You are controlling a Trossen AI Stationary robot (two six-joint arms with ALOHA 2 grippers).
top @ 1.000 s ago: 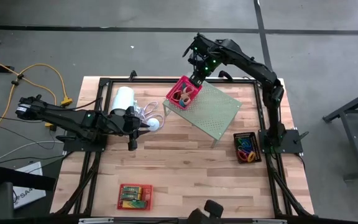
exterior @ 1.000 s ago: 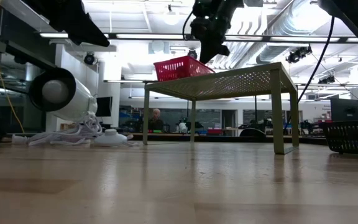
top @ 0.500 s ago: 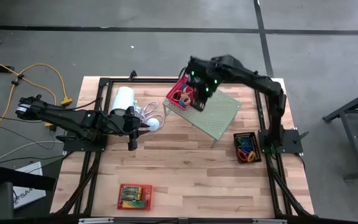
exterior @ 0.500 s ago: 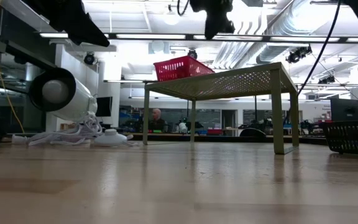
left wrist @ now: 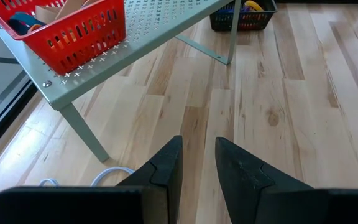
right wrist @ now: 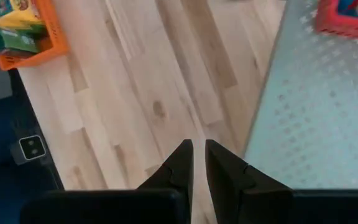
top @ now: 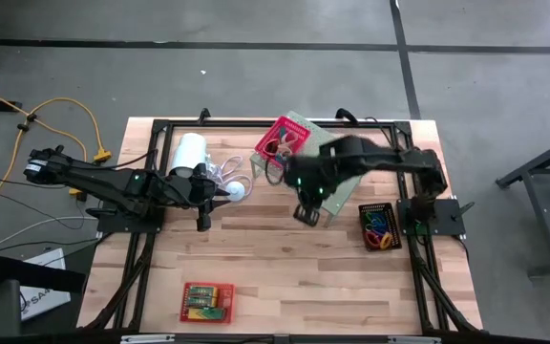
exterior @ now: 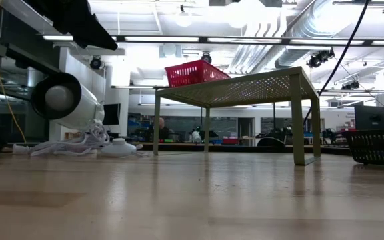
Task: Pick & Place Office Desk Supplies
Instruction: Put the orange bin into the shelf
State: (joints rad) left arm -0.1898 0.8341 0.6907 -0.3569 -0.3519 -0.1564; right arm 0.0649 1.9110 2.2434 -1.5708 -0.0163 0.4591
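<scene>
On pale green shelf (top: 344, 182), red mesh basket (top: 281, 139) holds tan loops

The counter (top: 285, 277) was a pale wood-plank surface framed by black rails. Directly on it stood a pale green perforated shelf (top: 344, 196) at about 1 o'clock from the counter's centre. A red basket (top: 283, 139) sat on the shelf's far-left corner. A white cylinder (top: 189, 153) with a coiled cord (top: 225, 174) lay at 10 o'clock. A black basket (top: 378, 227) of coloured clips rested at 3 o'clock, and another basket (top: 205, 302) holding green-yellow boxes at 7 o'clock.
</scene>
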